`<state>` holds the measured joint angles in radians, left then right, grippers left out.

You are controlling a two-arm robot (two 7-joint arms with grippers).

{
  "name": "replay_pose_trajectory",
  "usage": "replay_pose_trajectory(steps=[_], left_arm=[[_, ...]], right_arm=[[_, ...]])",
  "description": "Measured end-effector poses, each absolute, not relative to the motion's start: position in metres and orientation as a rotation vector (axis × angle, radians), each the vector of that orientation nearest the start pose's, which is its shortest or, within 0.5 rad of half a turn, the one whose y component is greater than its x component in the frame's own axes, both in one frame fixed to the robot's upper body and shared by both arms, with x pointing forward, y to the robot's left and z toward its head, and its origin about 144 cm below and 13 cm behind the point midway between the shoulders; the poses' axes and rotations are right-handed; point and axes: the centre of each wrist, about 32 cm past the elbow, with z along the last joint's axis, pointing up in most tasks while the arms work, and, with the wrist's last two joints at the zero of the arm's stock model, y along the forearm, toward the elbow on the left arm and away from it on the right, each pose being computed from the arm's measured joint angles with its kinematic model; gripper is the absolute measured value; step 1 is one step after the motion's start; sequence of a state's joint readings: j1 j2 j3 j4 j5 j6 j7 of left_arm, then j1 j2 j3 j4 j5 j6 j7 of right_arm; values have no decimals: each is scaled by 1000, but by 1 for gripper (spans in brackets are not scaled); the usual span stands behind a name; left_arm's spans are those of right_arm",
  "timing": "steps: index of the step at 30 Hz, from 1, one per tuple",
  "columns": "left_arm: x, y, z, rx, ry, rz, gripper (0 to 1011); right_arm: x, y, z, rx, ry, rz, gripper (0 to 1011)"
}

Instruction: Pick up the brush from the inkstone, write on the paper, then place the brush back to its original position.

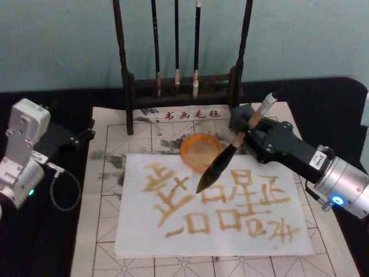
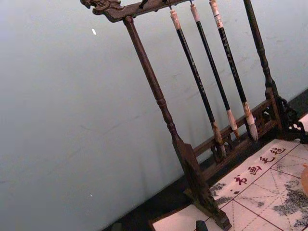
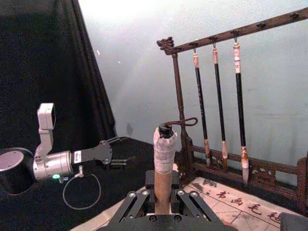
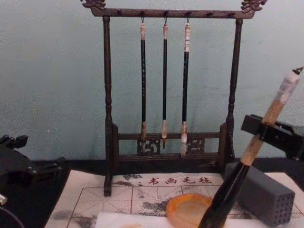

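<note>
My right gripper (image 1: 247, 131) is shut on the tan handle of the brush (image 1: 222, 164). The brush slants down to the left, and its dark tip hangs over the white paper (image 1: 144, 231) among ochre characters. Whether the tip touches the paper I cannot tell. The round orange inkstone (image 1: 199, 149) sits at the paper's far edge, just behind the black lower section of the brush. In the chest view the brush (image 4: 232, 185) crosses in front of the inkstone (image 4: 185, 209), held by the right gripper (image 4: 264, 129). The right wrist view shows the handle's whitish end (image 3: 164, 149). My left gripper (image 1: 85, 136) is parked at the far left.
A dark wooden rack (image 4: 108, 118) with three thin hanging brushes (image 4: 164, 80) stands behind the inkstone. A grey perforated block (image 4: 266, 195) lies to the right of the dish. A gridded felt mat (image 1: 106, 190) lies under the paper, on a black cloth.
</note>
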<state>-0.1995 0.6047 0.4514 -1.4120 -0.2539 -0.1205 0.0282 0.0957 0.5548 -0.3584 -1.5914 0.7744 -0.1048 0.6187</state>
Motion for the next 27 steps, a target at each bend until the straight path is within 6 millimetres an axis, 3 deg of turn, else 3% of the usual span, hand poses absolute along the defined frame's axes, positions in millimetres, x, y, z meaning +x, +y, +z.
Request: replay_pose_trajectory(steps=[27], left_arm=[[489,310,1140,304,-285,1248,1001]], right_arm=[[451,-297,1162,149,103,-616,184]])
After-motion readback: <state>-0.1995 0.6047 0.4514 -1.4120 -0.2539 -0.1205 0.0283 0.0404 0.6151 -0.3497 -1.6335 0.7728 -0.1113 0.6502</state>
